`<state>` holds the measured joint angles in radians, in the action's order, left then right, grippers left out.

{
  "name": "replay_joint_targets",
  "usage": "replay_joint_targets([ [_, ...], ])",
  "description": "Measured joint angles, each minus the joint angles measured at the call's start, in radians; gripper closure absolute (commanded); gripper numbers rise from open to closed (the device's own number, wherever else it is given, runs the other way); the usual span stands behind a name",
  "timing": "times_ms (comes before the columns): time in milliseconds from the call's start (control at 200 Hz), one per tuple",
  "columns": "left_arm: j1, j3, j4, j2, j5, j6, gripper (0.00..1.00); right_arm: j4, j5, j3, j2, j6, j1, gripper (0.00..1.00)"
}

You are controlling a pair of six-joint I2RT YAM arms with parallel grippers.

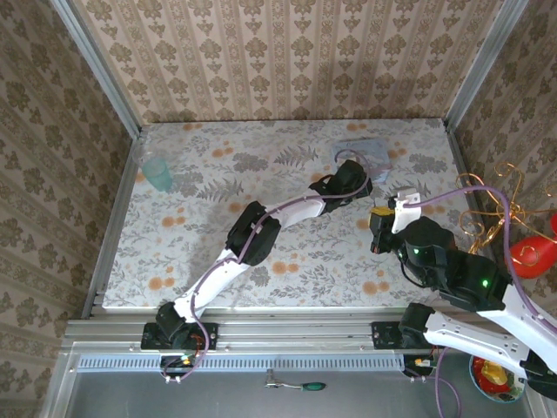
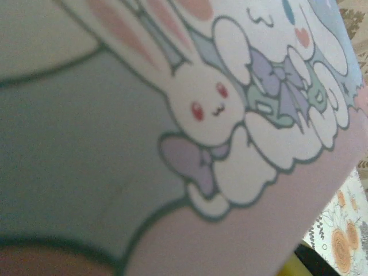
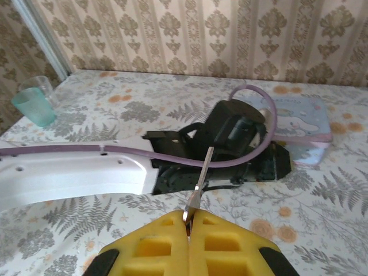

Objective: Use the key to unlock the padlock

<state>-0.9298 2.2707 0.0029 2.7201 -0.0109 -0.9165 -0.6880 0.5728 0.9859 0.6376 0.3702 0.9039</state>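
Note:
My right gripper (image 3: 188, 217) has its yellow fingers pressed together on a silvery key (image 3: 201, 172), whose blade points up and away toward the left arm. From above, this gripper (image 1: 379, 212) sits at the table's right side. The left gripper (image 1: 352, 180) reaches to the pale blue box (image 1: 372, 153) at the back right. Its black body (image 3: 230, 135) sits against the box (image 3: 303, 122), and its jaws are hidden. In the left wrist view the box lid (image 2: 230, 115) with its cartoon rabbit picture is very close. The padlock is hidden.
A translucent green cup (image 1: 158, 172) stands at the back left, also seen in the right wrist view (image 3: 34, 103). Metal rails and wallpapered walls bound the floral table (image 1: 287, 261). Off the table's right edge is red and gold clutter (image 1: 531, 252). A screwdriver (image 1: 300, 384) lies below the near rail.

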Motion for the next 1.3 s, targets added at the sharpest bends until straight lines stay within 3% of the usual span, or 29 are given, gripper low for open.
replay_joint_targets([
  [240,0.031,-0.348,0.181,-0.178,-0.008,-0.005,0.9,-0.009,-0.039,-0.002,0.006,0.028,-0.046,1.0],
  [495,0.143,-0.826,0.396,-0.436,-0.058,-0.002,0.92,-0.011,-0.127,-0.002,0.057,0.061,-0.057,1.0],
  [880,0.257,-1.438,0.526,-0.835,-0.068,0.05,0.92,0.084,-0.276,-0.028,0.205,0.154,-0.064,1.0],
  [1120,0.248,-1.709,0.499,-1.081,-0.035,0.057,0.9,0.17,-0.396,-0.047,0.339,0.232,-0.064,1.0],
  [1300,0.123,-1.798,0.398,-1.211,0.039,0.058,0.85,0.235,-0.47,-0.07,0.449,0.303,-0.036,1.0],
])
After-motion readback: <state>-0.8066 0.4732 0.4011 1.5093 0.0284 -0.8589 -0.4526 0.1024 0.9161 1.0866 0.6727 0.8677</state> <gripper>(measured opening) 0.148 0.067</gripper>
